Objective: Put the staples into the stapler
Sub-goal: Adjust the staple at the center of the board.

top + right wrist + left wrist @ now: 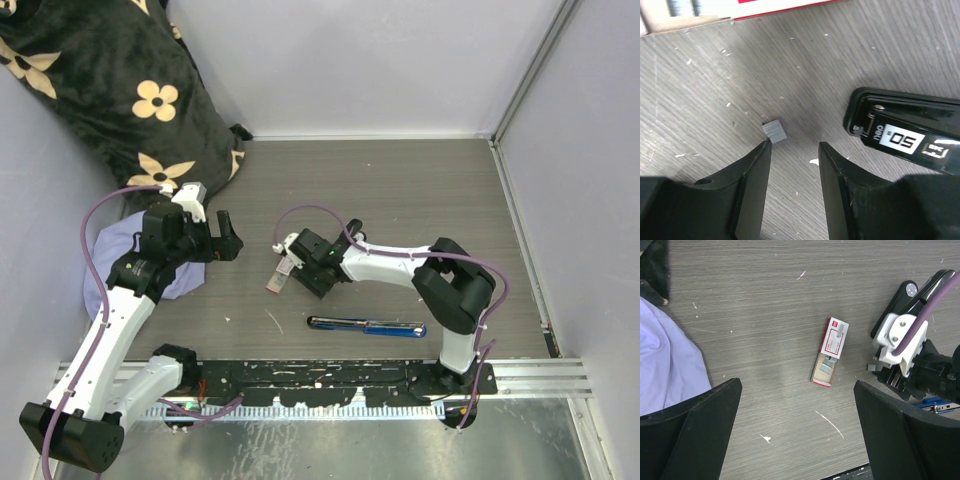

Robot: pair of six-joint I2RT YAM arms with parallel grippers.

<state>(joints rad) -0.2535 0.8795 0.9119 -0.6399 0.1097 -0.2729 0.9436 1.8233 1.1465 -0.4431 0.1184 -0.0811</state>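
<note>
Currently logged on table (420,190): staples (830,351), small white box with red label, tray slid partly out, lying flat, gripped by nothing. Item 2: left hand (797,385), spread wide, empty, high over the table, left of the box. Item 3: right hand (794,147), jaws partway apart, empty, low over table; 1 grey staple piece (775,130) just beside a fingertip, black stapler (905,140) near.

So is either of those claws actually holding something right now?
No, nothing is held. The left gripper is wide open above the table; the right gripper is open too, with a small grey staple strip lying by one fingertip, not pinched.
</note>
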